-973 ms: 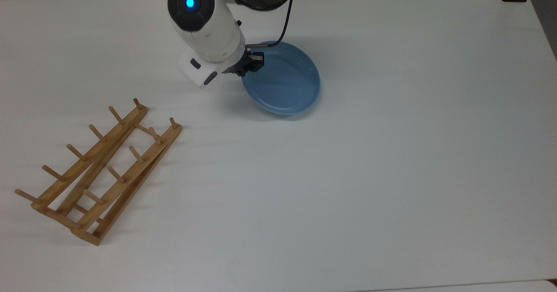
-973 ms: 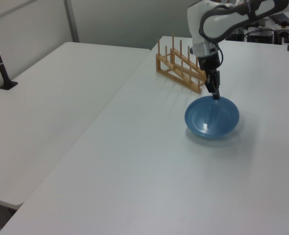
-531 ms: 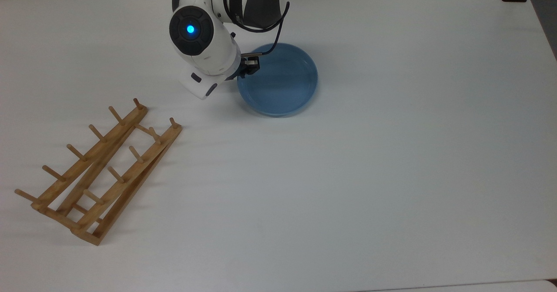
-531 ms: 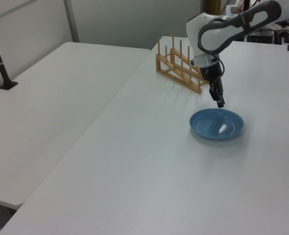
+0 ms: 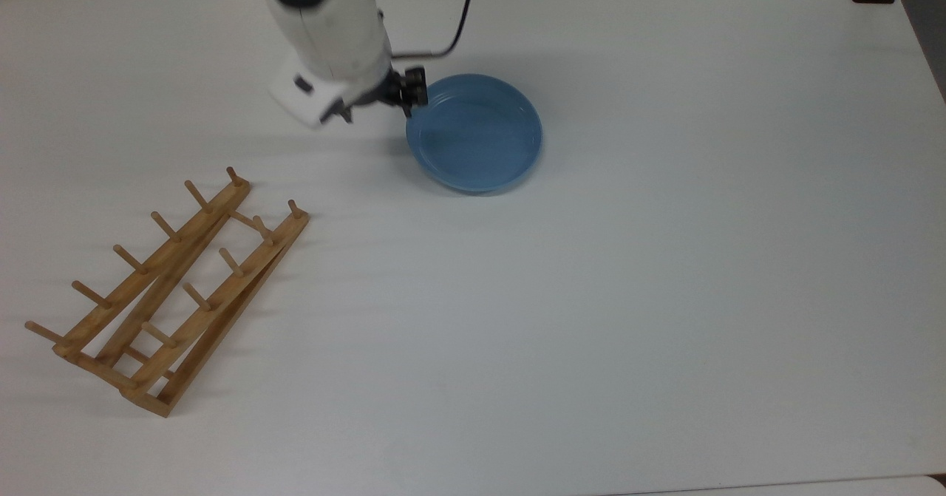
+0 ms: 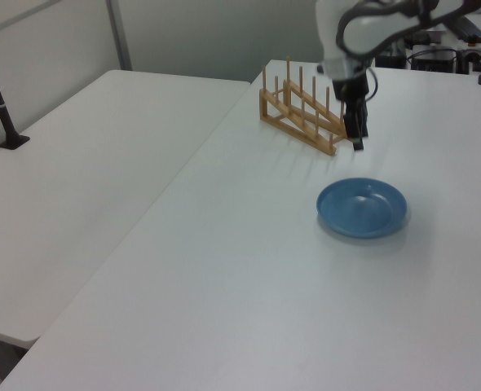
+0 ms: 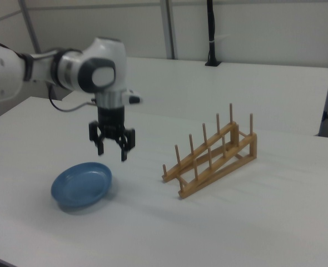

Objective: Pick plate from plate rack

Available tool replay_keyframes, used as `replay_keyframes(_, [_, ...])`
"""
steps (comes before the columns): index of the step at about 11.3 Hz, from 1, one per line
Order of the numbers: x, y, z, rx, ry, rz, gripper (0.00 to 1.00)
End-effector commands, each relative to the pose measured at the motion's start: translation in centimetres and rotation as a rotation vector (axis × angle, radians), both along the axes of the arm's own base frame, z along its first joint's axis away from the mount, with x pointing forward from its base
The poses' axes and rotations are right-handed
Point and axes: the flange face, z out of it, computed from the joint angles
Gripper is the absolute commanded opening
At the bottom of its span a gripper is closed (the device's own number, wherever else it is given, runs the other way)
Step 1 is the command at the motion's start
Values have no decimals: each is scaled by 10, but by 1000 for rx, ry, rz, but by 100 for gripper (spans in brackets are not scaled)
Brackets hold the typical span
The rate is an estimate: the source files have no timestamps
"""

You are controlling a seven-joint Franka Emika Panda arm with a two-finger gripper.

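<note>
The light-blue plate (image 5: 473, 132) (image 6: 362, 208) (image 7: 80, 185) lies flat on the white table (image 5: 665, 296), well apart from the plate rack. The wooden plate rack (image 5: 170, 289) (image 6: 302, 114) (image 7: 211, 158) stands with nothing between its pegs, at the top view's lower left. My gripper (image 5: 414, 97) (image 6: 357, 138) (image 7: 112, 153) hangs in the air above the plate's rim, on the side facing the rack. In the right view its fingers (image 7: 124, 154) point down, spread open, with nothing between them.
A second white table (image 6: 86, 163) adjoins at the left view's left, with a black post (image 6: 0, 98) clamped to it. In the top view, bare table surface stretches to the right of the plate and below it.
One second ago the gripper held the tilted plate by its rim. The plate then came down flat, the gripper let go, and it has since risen clear of the rim.
</note>
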Motion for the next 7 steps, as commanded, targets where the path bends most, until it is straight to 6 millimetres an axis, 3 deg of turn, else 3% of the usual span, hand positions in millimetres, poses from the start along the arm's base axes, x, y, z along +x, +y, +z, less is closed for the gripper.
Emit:
replay_keyframes(1, [-36,8,87,-27,-53,26,100])
replay_keyframes(2, [-42,13,99,-76,-66,52,100])
replay_keyframes(4, [-49,-6,120,-86,-103,-7,100])
replay_keyframes(7, [-50,-21,132,-96,-135,-145,100])
